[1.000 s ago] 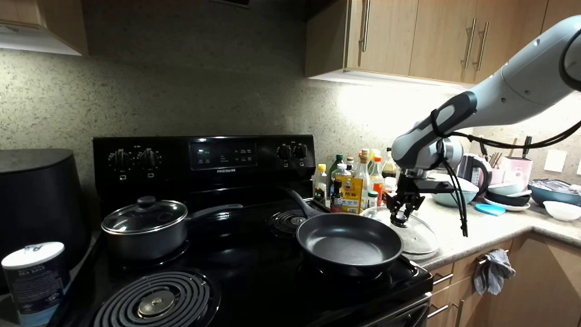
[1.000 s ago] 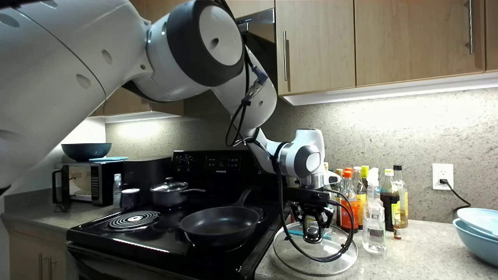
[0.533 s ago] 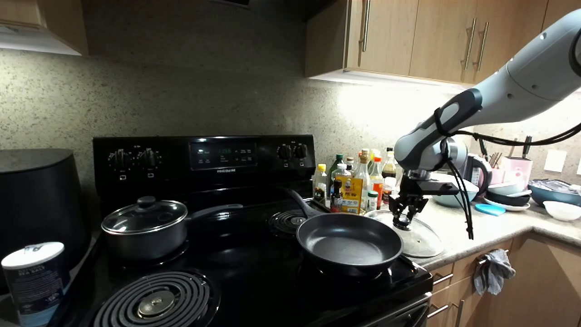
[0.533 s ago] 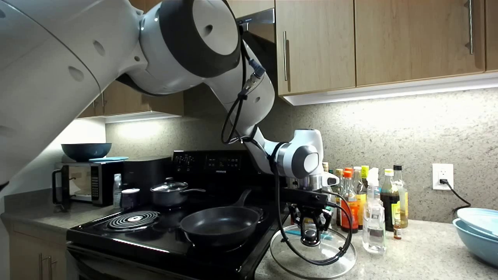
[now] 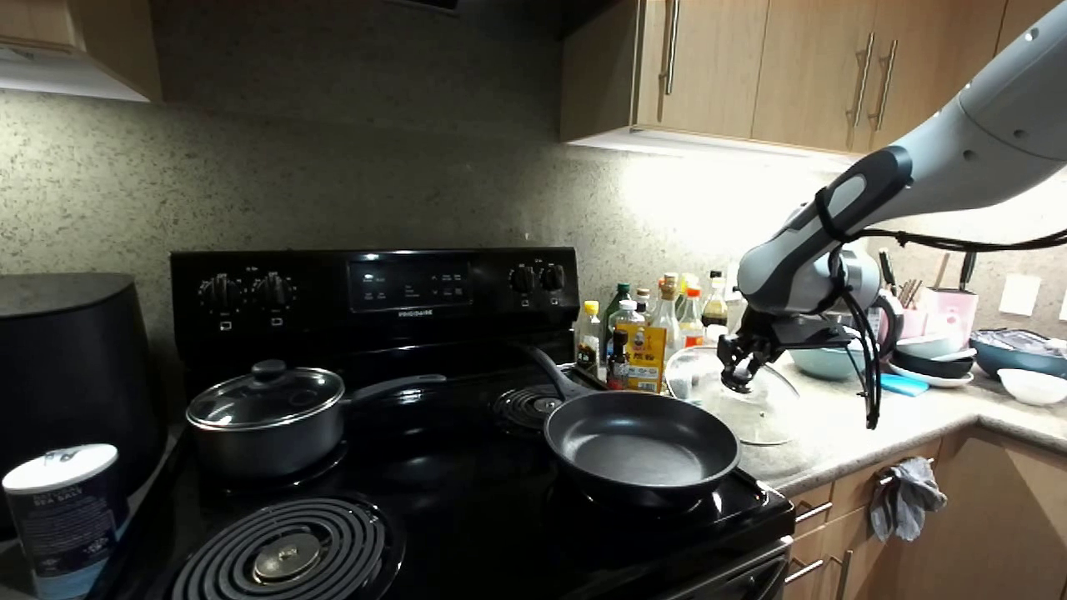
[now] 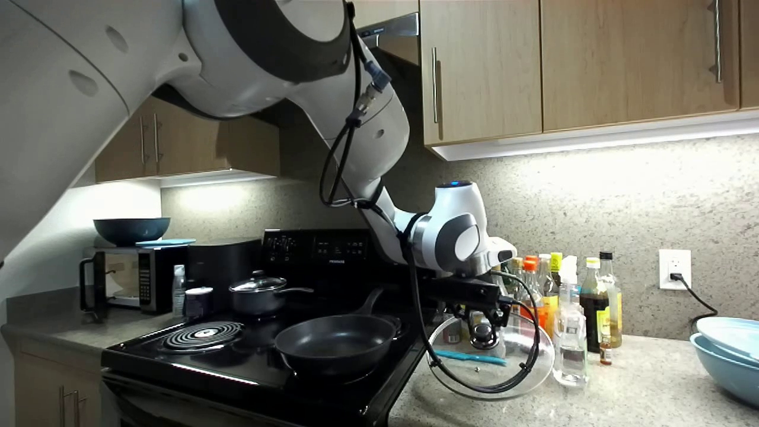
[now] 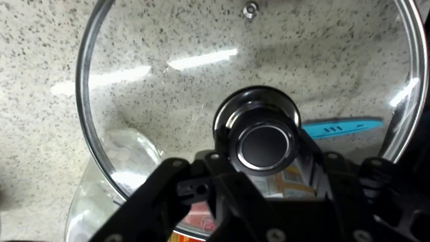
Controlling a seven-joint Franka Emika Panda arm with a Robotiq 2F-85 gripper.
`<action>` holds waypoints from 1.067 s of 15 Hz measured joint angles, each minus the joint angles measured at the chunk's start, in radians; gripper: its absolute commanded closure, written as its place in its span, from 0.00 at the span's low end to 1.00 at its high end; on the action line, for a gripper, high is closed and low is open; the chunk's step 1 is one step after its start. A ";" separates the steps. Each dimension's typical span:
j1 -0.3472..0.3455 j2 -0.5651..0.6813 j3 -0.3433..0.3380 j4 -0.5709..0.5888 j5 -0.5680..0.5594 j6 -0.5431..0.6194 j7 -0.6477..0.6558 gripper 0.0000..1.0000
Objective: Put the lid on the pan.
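Observation:
The lid (image 5: 763, 414) is clear glass with a metal rim. It is tilted over the counter to the right of the stove, also in an exterior view (image 6: 495, 369). In the wrist view the lid (image 7: 188, 97) spreads below the fingers. My gripper (image 7: 262, 143) has its fingers on both sides of the black knob and is shut on it; the gripper also shows in both exterior views (image 5: 737, 385) (image 6: 483, 338). The black frying pan (image 5: 642, 446) sits uncovered on the stove's front burner beside the lid, also in an exterior view (image 6: 335, 344).
Bottles (image 5: 646, 333) stand close behind the lid. A clear spray bottle (image 6: 570, 350) stands beside it. A blue knife-like object (image 7: 342, 127) lies on the counter under the glass. A lidded pot (image 5: 265, 425) sits on the stove's back burner. Bowls (image 6: 732, 365) stand on the counter.
My gripper has tilted and risen. The lid has come up with it and turned from nearly flat to tilted, with its side toward the wall higher. The pan has not moved.

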 measured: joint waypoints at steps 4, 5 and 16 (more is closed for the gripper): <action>-0.004 -0.094 0.002 -0.129 0.022 0.150 0.004 0.50; -0.004 -0.103 0.002 -0.143 0.023 0.151 0.004 0.50; 0.053 -0.140 -0.058 -0.209 -0.028 0.153 0.042 0.75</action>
